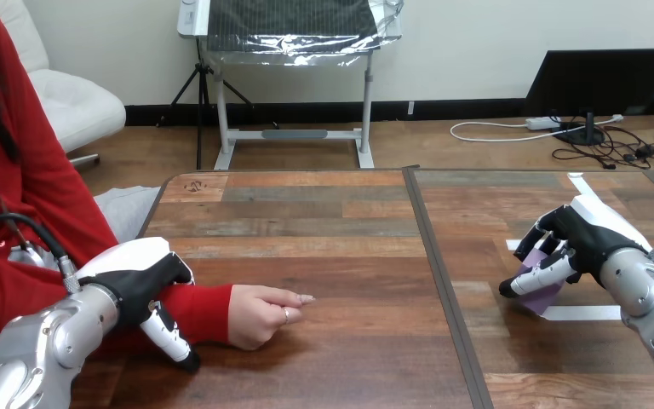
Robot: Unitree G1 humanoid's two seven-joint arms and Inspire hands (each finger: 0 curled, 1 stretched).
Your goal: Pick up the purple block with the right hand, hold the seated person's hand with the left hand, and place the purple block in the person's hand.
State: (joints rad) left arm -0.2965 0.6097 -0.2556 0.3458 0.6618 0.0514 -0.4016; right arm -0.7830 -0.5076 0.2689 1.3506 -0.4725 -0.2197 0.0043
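The right hand [577, 241] is clamped round the small purple block [538, 298], under its palm on the wooden surface [324, 213]. The block is probably light and stiff, so grip opposite flat faces. The left hand [140, 285] curls over the person's red-sleeved wrist [203, 311].

Left hand [140, 285] over the person's forearm [209, 311], thumb curled down its near side. Right hand [583, 239] low at right, knuckles up, fingers curled round purple block [543, 295].

Brown wooden plank table [306, 204], dark seam [430, 256].
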